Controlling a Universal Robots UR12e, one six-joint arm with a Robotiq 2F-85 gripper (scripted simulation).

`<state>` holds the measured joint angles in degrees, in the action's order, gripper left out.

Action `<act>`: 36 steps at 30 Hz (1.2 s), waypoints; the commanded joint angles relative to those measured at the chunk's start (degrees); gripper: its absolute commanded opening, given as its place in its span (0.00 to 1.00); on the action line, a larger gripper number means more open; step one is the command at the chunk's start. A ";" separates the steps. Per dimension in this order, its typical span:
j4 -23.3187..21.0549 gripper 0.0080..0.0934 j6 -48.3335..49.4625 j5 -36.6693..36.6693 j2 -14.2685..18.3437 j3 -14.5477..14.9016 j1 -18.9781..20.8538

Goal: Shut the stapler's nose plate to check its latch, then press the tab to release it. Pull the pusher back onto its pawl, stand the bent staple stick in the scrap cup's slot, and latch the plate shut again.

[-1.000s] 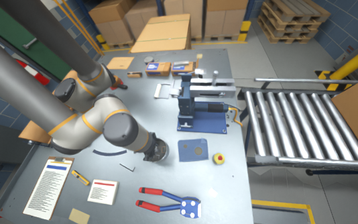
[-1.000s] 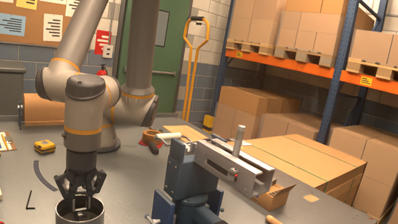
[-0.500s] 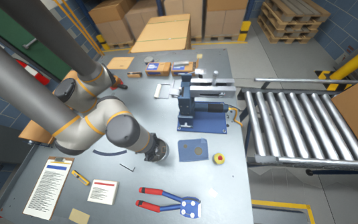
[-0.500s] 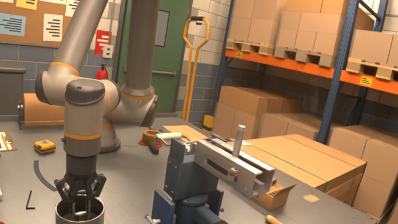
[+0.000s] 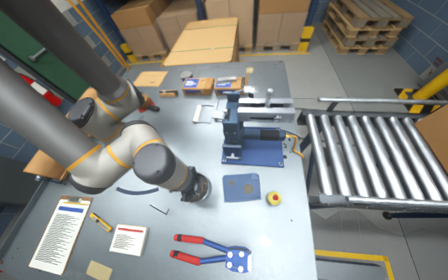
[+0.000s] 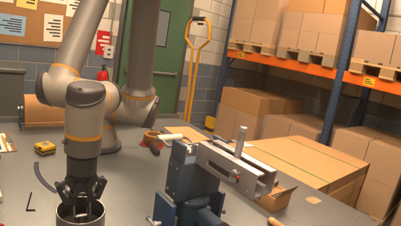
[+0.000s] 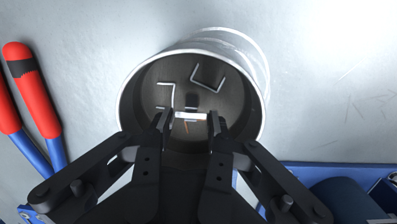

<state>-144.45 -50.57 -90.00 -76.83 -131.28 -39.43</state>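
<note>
The scrap cup [image 5: 202, 191] is mostly hidden under my wrist in the side camera; it is a steel cylinder [image 6: 80, 214] on the bench in front of the stapler. The wrist camera looks into the cup [image 7: 191, 92], where a dark slot [image 7: 191, 101] sits in the floor with two loose bent staples beside it. The bent staple stick [image 7: 190, 115] is a silver bar just above the slot. The stapler [image 5: 251, 121] stands on its blue base, its grey magazine [image 6: 234, 167] raised. My gripper [image 7: 190, 120] reaches into the cup's mouth, closed on the staple stick.
Cardboard boxes [image 5: 212, 85] lie at the bench's far edge. Red-handled pliers [image 5: 209, 250] lie near the front edge, a blue mat [image 5: 241, 187] and a yellow button [image 5: 274, 198] right of the cup. A clipboard [image 5: 61, 228] lies front left, a roller conveyor [image 5: 373, 155] to the right.
</note>
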 commanded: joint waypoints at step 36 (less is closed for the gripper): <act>-0.02 0.64 0.00 0.00 -0.02 0.03 0.00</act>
<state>-144.46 -50.57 -90.00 -76.82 -131.28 -39.43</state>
